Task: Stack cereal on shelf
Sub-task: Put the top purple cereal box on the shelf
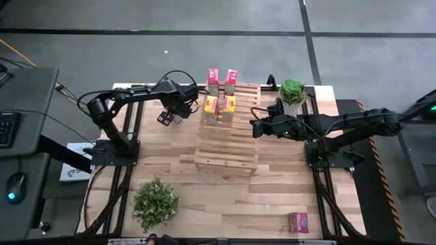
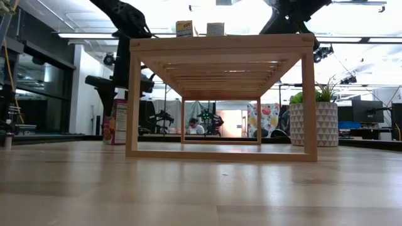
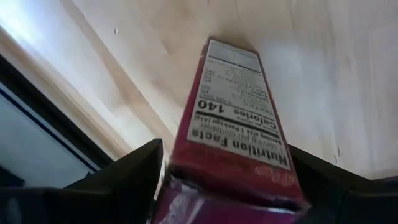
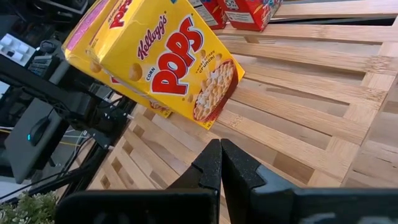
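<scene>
The pale plank tabletop (image 1: 163, 167) sits on a grey floor. The big light-wood slatted shelf (image 1: 227, 146) stands mid-table, with four small cereal boxes (image 1: 219, 111) at its far end, so the near tiers have room. One pink cereal box (image 1: 298, 222) waits by the table's near right corner. The left gripper (image 1: 167, 116), off the shelf's left edge, stands wide around a red cereal box (image 3: 239, 124). The right gripper (image 1: 257, 128) is pinched closed, empty.

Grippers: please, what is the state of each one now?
Left gripper: open wide around a red cereal box, beside the shelf.
Right gripper: shut, empty, over the shelf.
</scene>
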Controlling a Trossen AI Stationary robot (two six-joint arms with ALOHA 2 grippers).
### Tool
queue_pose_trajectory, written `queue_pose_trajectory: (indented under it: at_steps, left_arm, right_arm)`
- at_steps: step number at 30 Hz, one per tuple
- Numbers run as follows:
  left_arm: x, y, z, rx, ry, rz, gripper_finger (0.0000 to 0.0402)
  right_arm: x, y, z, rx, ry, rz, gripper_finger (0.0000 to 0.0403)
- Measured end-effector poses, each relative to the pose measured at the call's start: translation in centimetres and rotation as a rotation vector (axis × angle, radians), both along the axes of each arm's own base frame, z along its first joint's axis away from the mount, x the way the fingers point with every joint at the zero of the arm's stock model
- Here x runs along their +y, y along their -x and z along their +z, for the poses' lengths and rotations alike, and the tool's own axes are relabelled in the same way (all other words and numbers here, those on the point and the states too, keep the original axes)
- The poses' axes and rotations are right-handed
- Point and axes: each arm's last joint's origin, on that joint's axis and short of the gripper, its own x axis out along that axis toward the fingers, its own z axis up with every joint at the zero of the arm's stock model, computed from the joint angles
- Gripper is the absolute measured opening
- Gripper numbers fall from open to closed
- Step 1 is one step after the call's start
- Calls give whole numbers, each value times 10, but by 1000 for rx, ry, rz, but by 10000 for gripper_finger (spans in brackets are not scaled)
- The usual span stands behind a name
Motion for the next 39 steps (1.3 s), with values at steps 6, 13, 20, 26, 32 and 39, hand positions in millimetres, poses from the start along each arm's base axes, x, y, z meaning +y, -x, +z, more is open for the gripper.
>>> queue_pose_trajectory:
  at_steps: [6, 13, 20, 26, 32, 39]
  left_arm:
    - [0, 0, 0, -1, 4, -8, 269]
    - [1, 0, 0, 1, -1, -4, 191]
    - [2, 4, 8, 21, -101, 42, 136]
    - [4, 11, 48, -100, -255, 156, 136]
    - [1, 31, 116, -370, -475, 408, 137]
    - [-40, 66, 189, -760, -501, 686, 137]
  right_arm:
    - [0, 0, 0, -3, -5, -3, 0]
    - [0, 0, 0, -2, -5, -2, 0]
    - [0, 0, 0, -1, -3, 0, 0]
    - [0, 0, -1, 10, 4, 2, 0]
    - [0, 1, -2, 28, 5, 2, 0]
    - [0, 1, -2, 21, -14, 0, 0]
